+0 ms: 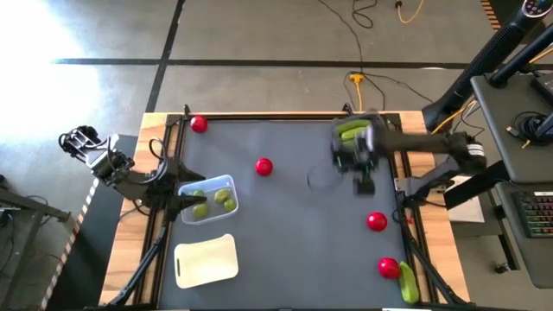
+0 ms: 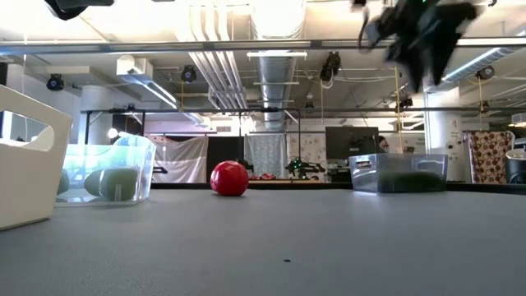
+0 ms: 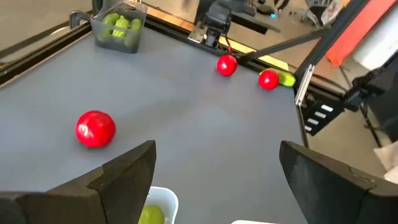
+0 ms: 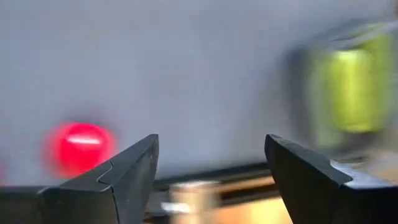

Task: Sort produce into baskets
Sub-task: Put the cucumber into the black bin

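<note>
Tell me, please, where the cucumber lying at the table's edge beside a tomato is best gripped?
Grip the cucumber across its narrow middle, coming straight down from above. It lies flat and elongated, so the fingers should close across its short width, keeping clear of the tomato touching its end.

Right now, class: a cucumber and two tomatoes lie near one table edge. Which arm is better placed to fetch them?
The right arm. Its open right gripper hangs over that side, nearer the cucumber and tomatoes; the left gripper sits by the clear basket.

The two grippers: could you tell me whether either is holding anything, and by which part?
Neither holds anything. The right gripper is open and empty near the dark grey basket; the left gripper waits open above the clear basket.
</note>
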`<state>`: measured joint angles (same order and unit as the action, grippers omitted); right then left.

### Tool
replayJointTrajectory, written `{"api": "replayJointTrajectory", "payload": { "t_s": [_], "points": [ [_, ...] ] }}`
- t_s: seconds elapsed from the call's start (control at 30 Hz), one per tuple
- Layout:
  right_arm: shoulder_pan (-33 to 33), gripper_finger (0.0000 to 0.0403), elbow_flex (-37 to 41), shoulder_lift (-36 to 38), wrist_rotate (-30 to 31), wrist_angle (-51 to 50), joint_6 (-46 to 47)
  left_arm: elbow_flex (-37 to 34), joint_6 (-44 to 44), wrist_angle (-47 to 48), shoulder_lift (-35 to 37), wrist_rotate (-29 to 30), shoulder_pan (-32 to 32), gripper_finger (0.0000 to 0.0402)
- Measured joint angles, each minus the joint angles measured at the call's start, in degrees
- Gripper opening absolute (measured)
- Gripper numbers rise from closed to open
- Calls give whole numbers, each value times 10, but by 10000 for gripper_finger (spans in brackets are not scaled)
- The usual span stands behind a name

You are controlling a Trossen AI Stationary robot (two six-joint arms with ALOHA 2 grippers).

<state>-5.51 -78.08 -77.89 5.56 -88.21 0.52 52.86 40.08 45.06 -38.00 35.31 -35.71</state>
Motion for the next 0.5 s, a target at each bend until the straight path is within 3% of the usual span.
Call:
{"api": "replayJointTrajectory", "payload": {
  "t_s": [0.17,0.33,0.5],
  "points": [
    [241,286,7,-14,-110,25,375,0,-24,0,0,-4,-1,325],
    [358,286,8,-81,-299,106,748,0,-45,0,-3,-5,-1,325],
    [441,286,11,-150,-427,142,822,0,-52,0,-8,-5,-1,325]
  ]
}}
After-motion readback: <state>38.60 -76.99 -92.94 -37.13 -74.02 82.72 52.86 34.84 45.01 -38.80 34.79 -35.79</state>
